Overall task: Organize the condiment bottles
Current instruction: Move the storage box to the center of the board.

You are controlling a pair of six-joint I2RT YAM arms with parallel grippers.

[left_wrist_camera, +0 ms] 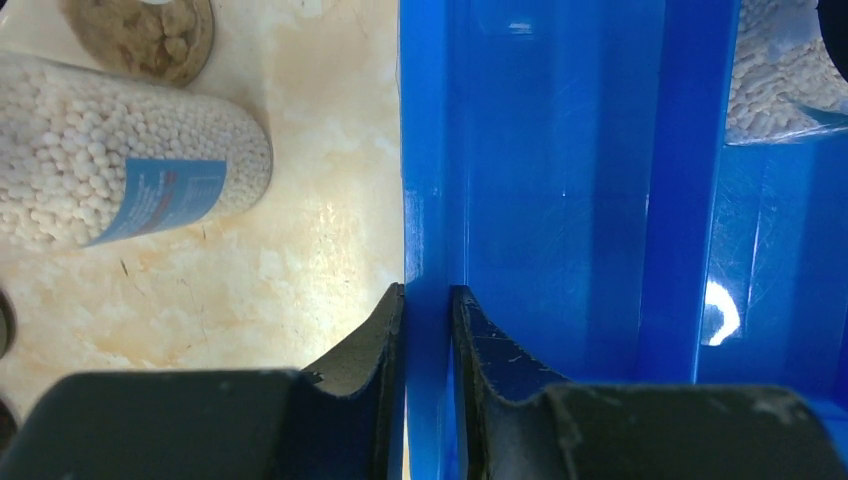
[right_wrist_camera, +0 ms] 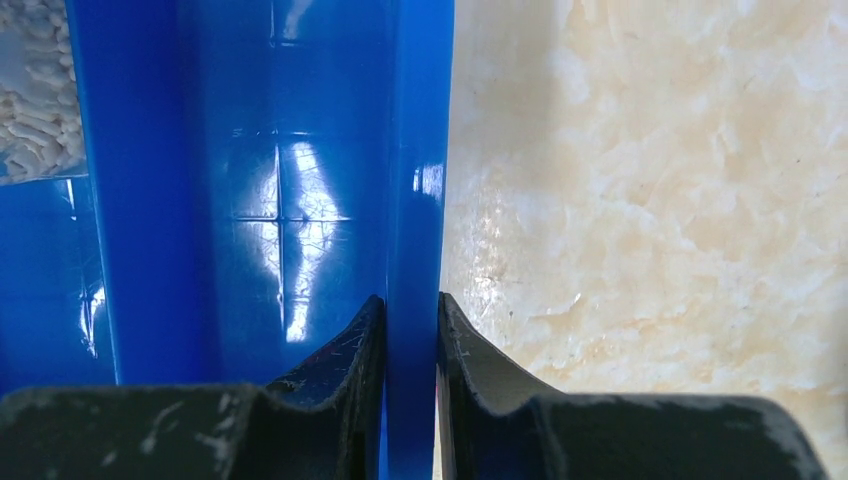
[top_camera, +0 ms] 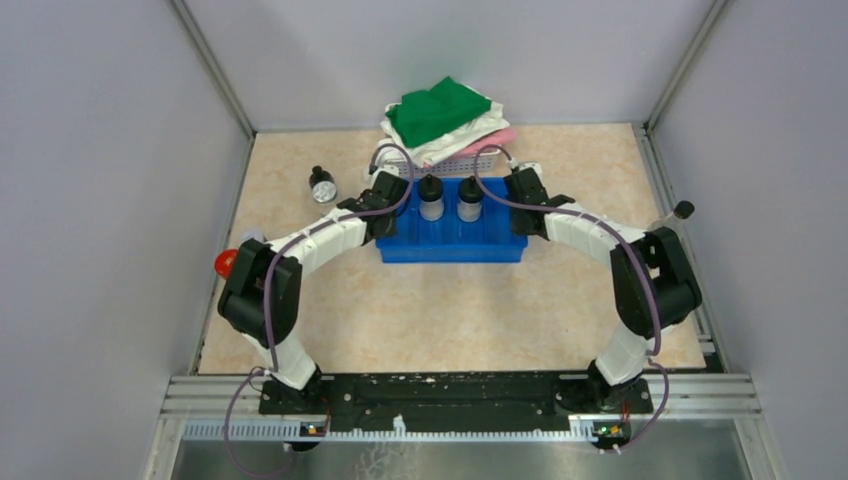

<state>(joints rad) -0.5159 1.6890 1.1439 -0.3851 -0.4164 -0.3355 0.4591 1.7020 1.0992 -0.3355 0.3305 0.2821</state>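
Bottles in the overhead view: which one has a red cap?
The red-capped bottle at the left edge of the table. The left tray bottle and right tray bottle, standing in the blue tray, have black caps.

Tray (top_camera: 450,250): solid glossy blue. Tabletop (top_camera: 450,310): cream, tan marbling. Left bottle (top_camera: 431,198) and right bottle (top_camera: 469,198) in tray: black caps, white contents. Far basket (top_camera: 470,160) white; cloths (top_camera: 440,110) green, white, pink. Left-edge cap (top_camera: 226,263) red. Labelled bottle (left_wrist_camera: 130,165): white beads, blue label.
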